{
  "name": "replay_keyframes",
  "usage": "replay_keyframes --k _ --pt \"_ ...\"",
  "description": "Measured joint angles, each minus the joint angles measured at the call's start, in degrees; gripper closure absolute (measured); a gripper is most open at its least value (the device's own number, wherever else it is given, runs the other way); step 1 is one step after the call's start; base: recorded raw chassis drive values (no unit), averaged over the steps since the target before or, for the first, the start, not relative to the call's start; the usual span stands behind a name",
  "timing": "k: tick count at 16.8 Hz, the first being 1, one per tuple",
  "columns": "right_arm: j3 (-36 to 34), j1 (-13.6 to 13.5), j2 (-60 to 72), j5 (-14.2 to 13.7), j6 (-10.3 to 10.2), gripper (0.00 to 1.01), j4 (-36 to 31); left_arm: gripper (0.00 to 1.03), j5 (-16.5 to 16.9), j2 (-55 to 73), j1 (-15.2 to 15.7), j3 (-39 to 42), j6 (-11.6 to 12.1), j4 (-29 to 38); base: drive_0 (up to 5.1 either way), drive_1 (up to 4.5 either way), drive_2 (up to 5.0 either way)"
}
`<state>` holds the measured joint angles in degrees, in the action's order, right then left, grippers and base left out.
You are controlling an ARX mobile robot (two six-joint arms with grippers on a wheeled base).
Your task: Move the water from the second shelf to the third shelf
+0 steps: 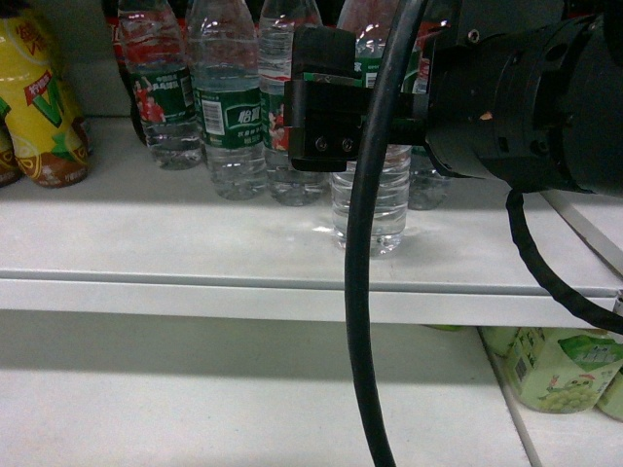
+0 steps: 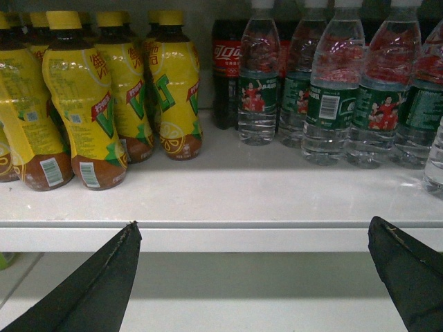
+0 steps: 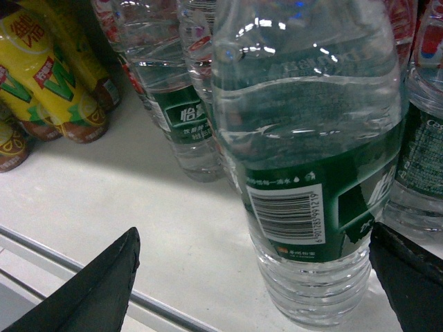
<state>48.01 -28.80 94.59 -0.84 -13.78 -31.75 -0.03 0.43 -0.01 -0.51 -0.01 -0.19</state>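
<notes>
Right wrist view shows you the water bottle [image 3: 311,173]: clear, ribbed, green label with a barcode. Your right gripper [image 3: 256,277] stands spread around it, not touching. Your left gripper [image 2: 256,277] is spread too, holding nothing.

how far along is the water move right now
Early. Done: the right hand has reached the shelf and its open fingers sit either side of the front water bottle. In hand: lining up the grip; the bottle stands on the shelf, not yet clamped or lifted. Left: close, lift, carry to the other shelf, release. The left hand hangs open below the shelf edge, holding nothing.
</notes>
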Motion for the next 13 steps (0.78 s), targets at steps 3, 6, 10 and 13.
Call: replay_keyframes --k 3,6,10,13 --pt "0.00 0.87 0.68 -0.90 0.13 0.03 -0.48 0.05 0.00 0.00 0.00 0.00 0.00 0.00 0.0 0.00 0.0" --pt "-3.43 2.36 -1.11 -0.42 1.55 0.03 -0.92 0.05 0.00 0.00 0.00 0.00 0.02 0.00 0.0 0.00 0.0" --pt "-4.11 2.99 -1.66 -0.76 7.06 0.03 -3.39 0.05 0.00 0.00 0.00 0.00 0.00 0.00 0.0 0.00 0.0" --pt "-1.36 2.75 -0.20 -1.07 8.94 0.03 -3.63 0.05 0.00 0.00 0.00 0.00 0.02 0.00 0.0 0.00 0.0"
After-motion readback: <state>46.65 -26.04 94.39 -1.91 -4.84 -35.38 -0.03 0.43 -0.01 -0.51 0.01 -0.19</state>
